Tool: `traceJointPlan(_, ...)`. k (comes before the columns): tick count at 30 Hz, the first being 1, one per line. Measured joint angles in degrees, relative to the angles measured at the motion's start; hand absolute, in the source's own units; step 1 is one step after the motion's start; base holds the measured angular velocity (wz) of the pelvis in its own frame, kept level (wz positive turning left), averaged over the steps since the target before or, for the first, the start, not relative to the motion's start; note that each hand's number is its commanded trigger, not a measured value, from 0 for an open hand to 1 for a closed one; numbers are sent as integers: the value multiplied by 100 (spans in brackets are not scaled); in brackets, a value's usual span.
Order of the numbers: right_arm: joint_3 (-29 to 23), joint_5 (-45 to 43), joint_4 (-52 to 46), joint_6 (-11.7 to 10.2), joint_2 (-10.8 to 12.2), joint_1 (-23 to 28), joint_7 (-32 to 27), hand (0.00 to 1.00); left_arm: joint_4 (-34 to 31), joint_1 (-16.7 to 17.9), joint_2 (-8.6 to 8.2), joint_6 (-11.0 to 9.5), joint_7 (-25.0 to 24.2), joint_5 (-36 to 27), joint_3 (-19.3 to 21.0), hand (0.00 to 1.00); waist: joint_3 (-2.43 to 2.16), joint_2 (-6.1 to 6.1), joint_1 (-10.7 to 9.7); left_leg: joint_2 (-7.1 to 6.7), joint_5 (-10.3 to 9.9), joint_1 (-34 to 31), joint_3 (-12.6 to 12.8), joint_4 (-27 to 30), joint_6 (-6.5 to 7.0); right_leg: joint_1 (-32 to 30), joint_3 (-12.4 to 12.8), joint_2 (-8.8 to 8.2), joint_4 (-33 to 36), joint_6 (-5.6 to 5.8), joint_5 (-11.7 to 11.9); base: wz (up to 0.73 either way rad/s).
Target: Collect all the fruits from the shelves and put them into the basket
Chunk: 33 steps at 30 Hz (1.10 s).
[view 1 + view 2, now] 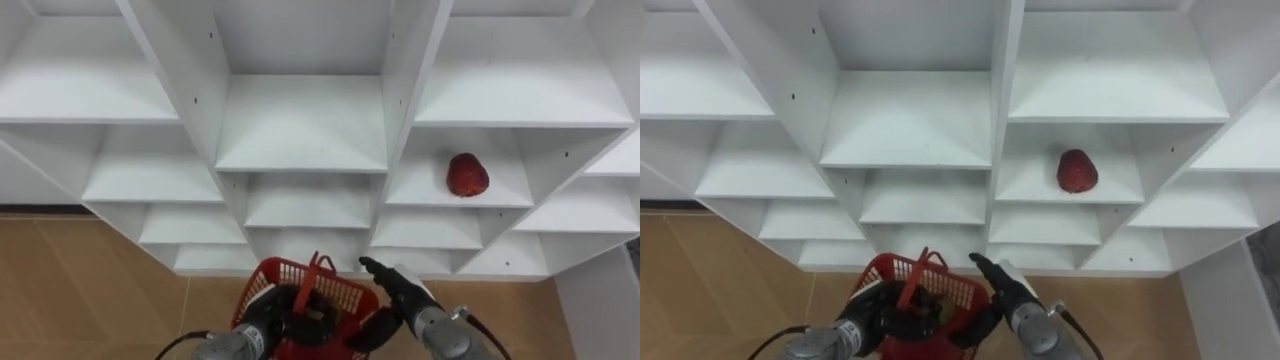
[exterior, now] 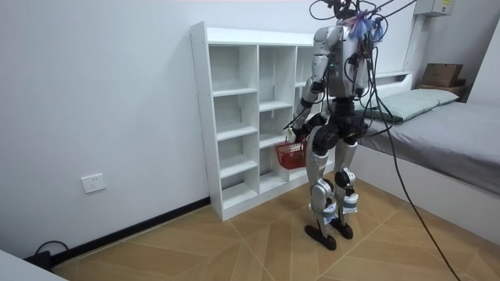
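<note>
Your right hand (image 1: 398,288) hovers just past the near right rim of the basket (image 1: 345,290). Its fingers are straight and loosely spread, pointing toward the far shelves and holding nothing. That looks like a hand readied for a reach, not one that is carrying.

Your left hand (image 1: 262,325) comes in from the near left with its fingers curled at the foot of the red handle (image 1: 314,272). It holds the basket low and centred before you, so its open mouth sits right under the free hand and a picked fruit would have little way to go. Something dark lies inside the basket, but you cannot tell from here what it is.

Farther out stands the white closet (image 1: 300,120), its compartments open toward you. The one fruit you can see, a red fruit (image 1: 467,175), rests alone on a shelf in the right column. It is farther away than your right hand and a little to its right, well apart from the fingers. It lies on the same side as the free hand, which is probably why that hand is the one raised.

In the room view you stand upright close to the closet front, with the basket hanging level with the lower shelves. By my reading the pick has not yet begun.
</note>
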Motion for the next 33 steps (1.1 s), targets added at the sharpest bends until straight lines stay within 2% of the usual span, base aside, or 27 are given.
traceJointPlan(3,-53,-27,-197,-1,-67,175,-157,0,-1,109,-3,0,189,0,5,100,-17,-51,0,-4,-1,155,5,-52,0,124,26,3,-5,3,-2,-3)
traceJointPlan(6,-173,-63,-530,17,-84,392,-290,0,-1,146,-23,1,368,-169,62,100,-10,-96,18,-4,-3,225,4,-55,0,195,28,5,-4,3,-2,0)
traceJointPlan(12,-279,-47,-1726,13,-90,894,-549,0,-166,247,-133,0,794,-453,550,100,-16,-195,21,-5,-2,301,9,-69,0,246,90,20,0,1,-4,-2)
traceJointPlan(16,-360,23,-2016,15,-95,1124,-675,0,-292,383,-176,1,971,-723,666,100,-15,-218,15,-16,-3,521,21,-176,1,415,166,20,-14,24,-18,0)
traceJointPlan(18,-483,32,-2193,18,-102,1232,-845,0,-306,381,-185,2,1084,-920,682,100,-12,-226,11,-21,-3,594,15,-211,2,470,230,21,-13,31,-22,0)
traceJointPlan(22,-698,132,-2317,18,-105,1291,-1118,0,-309,421,-186,2,1225,-920,699,100,-4,-259,8,-20,-4,715,16,-259,2,560,254,26,-12,31,-22,0)
traceJointPlan(25,-986,178,-2561,14,-108,1397,-1323,0,-323,572,-209,1,1314,-887,910,100,-3,-281,-11,-19,-5,822,14,-296,3,645,238,25,-7,40,-27,0)
traceJointPlan(29,-1185,191,-2684,16,-138,1493,-1516,0,-624,841,-114,9,1318,-879,1066,100,13,-381,-41,-23,-6,867,12,-309,2,689,235,24,-17,53,-35,0)
traceJointPlan(33,-1218,398,-2784,18,-308,1468,-1612,0,-786,943,31,11,1304,-713,1089,100,16,-429,-30,-30,-16,842,10,-277,17,693,209,14,-19,52,-34,0)
